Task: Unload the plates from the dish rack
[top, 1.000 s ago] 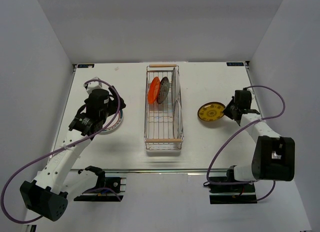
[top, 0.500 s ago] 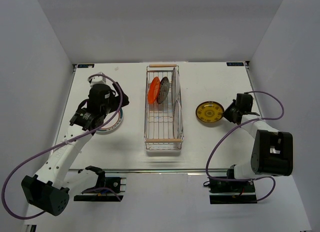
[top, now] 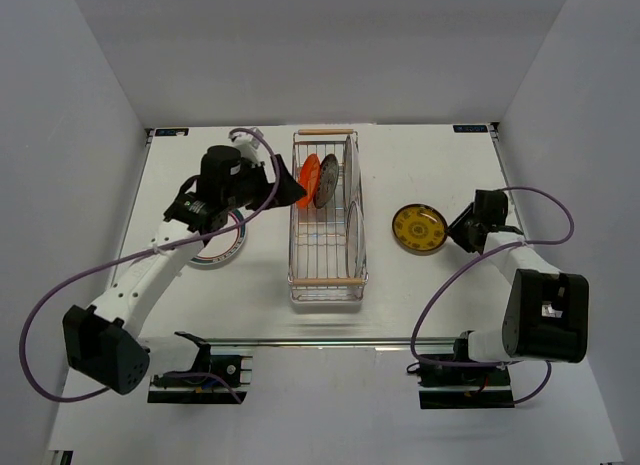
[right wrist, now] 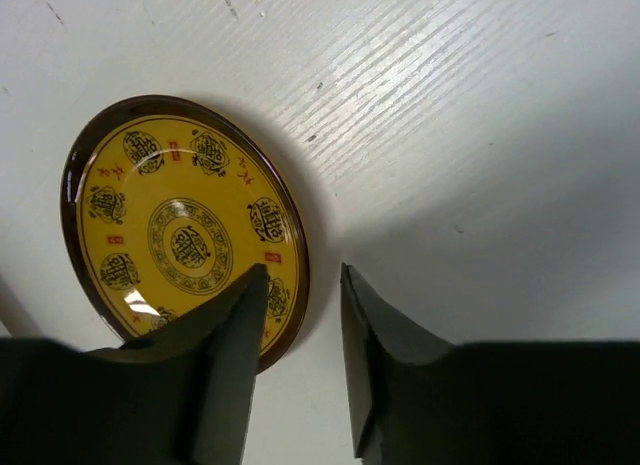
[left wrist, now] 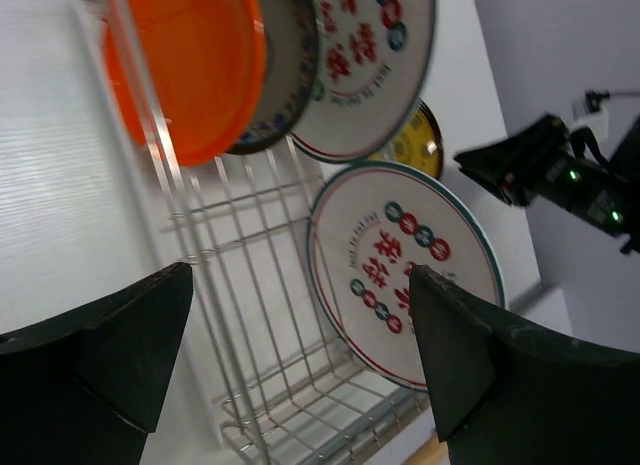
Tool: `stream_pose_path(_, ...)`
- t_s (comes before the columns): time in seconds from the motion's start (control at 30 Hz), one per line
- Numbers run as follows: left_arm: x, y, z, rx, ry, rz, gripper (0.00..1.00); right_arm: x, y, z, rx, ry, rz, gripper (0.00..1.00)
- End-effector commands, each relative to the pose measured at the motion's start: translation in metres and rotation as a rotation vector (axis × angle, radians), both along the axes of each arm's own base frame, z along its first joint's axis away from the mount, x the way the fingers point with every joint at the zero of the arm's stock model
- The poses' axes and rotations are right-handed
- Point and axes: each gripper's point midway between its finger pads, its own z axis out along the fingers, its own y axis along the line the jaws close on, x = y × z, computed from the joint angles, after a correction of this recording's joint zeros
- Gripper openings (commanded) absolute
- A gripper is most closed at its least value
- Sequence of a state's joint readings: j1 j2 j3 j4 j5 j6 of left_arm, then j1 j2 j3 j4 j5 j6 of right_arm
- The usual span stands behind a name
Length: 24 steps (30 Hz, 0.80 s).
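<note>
The dish rack [top: 320,253] stands mid-table. In it lean an orange plate [top: 308,181], a grey patterned plate [top: 326,181] and two white dotted plates [top: 351,165] [top: 354,235]. My left gripper [top: 290,190] hovers open at the rack's left side. Its wrist view shows the orange plate [left wrist: 190,70], the grey one [left wrist: 285,75], both dotted plates [left wrist: 370,65] [left wrist: 405,270] and the rack's wires [left wrist: 250,315], with nothing between the left gripper's [left wrist: 300,285] fingers. A yellow plate [top: 420,228] [right wrist: 185,230] lies flat on the table. My right gripper [right wrist: 300,275] straddles its rim, jaws apart.
A pale plate with a coloured ring [top: 230,247] lies on the table at the left, partly under my left arm. Grey walls close in the table on three sides. My right arm [left wrist: 560,175] shows in the left wrist view beyond the rack.
My left arm has swung from over the left plate to the rack's left side, still open. My right gripper's jaws have parted from the yellow plate's rim.
</note>
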<state>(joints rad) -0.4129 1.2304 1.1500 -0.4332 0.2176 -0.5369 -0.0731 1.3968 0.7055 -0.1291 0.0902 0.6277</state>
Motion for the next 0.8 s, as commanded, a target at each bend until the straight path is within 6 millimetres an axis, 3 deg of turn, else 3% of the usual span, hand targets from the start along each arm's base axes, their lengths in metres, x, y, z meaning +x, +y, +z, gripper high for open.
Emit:
stream_pose_path(0.0, -0.018, -0.048, 0.034, -0.101, -0.076, -0.244, 0.98, -0.003, -0.008, 0.017, -0.027, -0.031, -0.029, 0.43)
stream_pose_path(0.07, -0.018, -0.062, 0.032, -0.096, -0.07, -0.278, 0.98, -0.004, -0.007, 0.021, -0.026, -0.038, -0.025, 0.54)
stream_pose_path(0.1, -0.023, -0.073, 0.029, -0.085, -0.066, -0.306, 0.98, -0.004, -0.007, 0.027, -0.03, -0.054, -0.019, 0.74)
stream_pose_path(0.17, -0.023, -0.087, 0.028, -0.072, -0.066, -0.332, 0.98, -0.007, -0.007, 0.031, -0.039, -0.053, -0.009, 0.89)
stream_pose_path(0.3, -0.036, -0.124, 0.025, -0.059, -0.062, -0.422, 0.98, -0.013, -0.01, 0.037, -0.054, -0.045, -0.013, 0.89)
stream_pose_path(0.43, -0.036, -0.142, 0.008, -0.018, -0.01, -0.414, 0.98, -0.02, -0.016, 0.038, -0.081, -0.035, -0.043, 0.89)
stream_pose_path(0.5, -0.029, -0.145, 0.002, 0.005, 0.01, -0.382, 0.98, -0.022, -0.019, 0.04, -0.095, -0.043, -0.059, 0.89)
stream_pose_path(0.63, -0.038, -0.155, -0.013, 0.03, 0.051, -0.379, 0.97, -0.026, -0.022, 0.042, -0.103, -0.044, -0.076, 0.89)
stream_pose_path(0.77, -0.039, -0.161, -0.023, 0.044, 0.079, -0.366, 0.9, -0.028, -0.023, 0.041, -0.104, -0.043, -0.081, 0.89)
